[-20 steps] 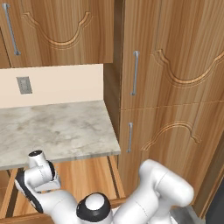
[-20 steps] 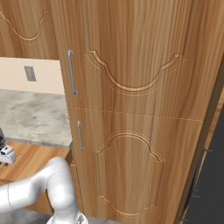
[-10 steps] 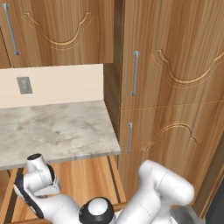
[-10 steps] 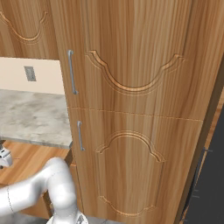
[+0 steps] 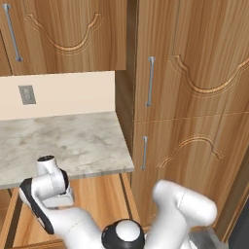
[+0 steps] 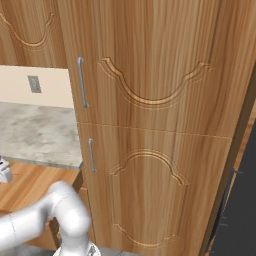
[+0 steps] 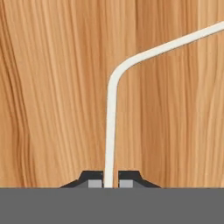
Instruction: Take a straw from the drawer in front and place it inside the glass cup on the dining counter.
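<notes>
Hand view: the straw (image 7: 110,131) looks pale, almost white, here and lies against the light wood floor of the drawer (image 7: 52,87). Its long shaft runs straight up from the bottom middle of the picture, then bends in a smooth curve, and the shorter bent part slants up toward the upper right corner and out past the right edge. The gripper (image 7: 110,182) sits at the shaft's lower end, with one dark fingertip on each side of the straw and only the straw's thickness between them, so it is closed on the straw. Whether the straw rests on the wood or is raised off it cannot be told. In the left base view the hand (image 5: 48,182) reaches down at the lower left into the open drawer (image 5: 97,194), just in front of the edge of the marbled table (image 5: 63,146); the fingertips and straw are hidden behind the hand there. Above the table are a beige wall with an outlet (image 5: 26,95) and wood upper cabinets. To the right stands a tall wood cabinet (image 5: 194,97) with two slim silver handles. In the right base view the hand (image 6: 4,171) shows at the left edge over the drawer's wood (image 6: 30,185), beside the same tall cabinet (image 6: 160,125).
</notes>
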Available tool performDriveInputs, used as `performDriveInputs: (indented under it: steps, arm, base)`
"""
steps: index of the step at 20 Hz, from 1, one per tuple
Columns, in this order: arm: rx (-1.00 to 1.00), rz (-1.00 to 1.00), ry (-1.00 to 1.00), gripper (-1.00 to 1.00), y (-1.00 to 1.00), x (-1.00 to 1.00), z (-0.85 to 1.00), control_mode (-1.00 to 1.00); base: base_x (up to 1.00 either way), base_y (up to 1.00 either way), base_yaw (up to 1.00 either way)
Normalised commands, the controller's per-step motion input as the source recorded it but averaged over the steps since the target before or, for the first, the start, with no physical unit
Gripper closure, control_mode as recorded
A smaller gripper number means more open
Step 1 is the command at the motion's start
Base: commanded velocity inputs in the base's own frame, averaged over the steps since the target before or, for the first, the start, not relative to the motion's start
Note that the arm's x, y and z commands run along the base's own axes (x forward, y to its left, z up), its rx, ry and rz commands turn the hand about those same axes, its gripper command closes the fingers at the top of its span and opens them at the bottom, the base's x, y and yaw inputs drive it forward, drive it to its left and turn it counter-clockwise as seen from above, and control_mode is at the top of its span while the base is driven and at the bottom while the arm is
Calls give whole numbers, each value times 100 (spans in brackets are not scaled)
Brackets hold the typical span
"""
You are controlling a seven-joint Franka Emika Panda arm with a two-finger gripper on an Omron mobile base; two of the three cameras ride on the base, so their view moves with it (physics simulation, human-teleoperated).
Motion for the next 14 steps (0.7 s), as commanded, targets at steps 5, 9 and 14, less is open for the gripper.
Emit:
performDriveInputs:
  steps: [5,9,14]
  arm:
    - [13,0,6,100,-17,-68,100,-100]
    - [9,-1,1,100,-29,-74,100,-100]
    - [0,-5,-8,100,-54,-12,100,-100]
  base:
    - [0,0,0]
    - [0,0,0]
    - [0,0,0]
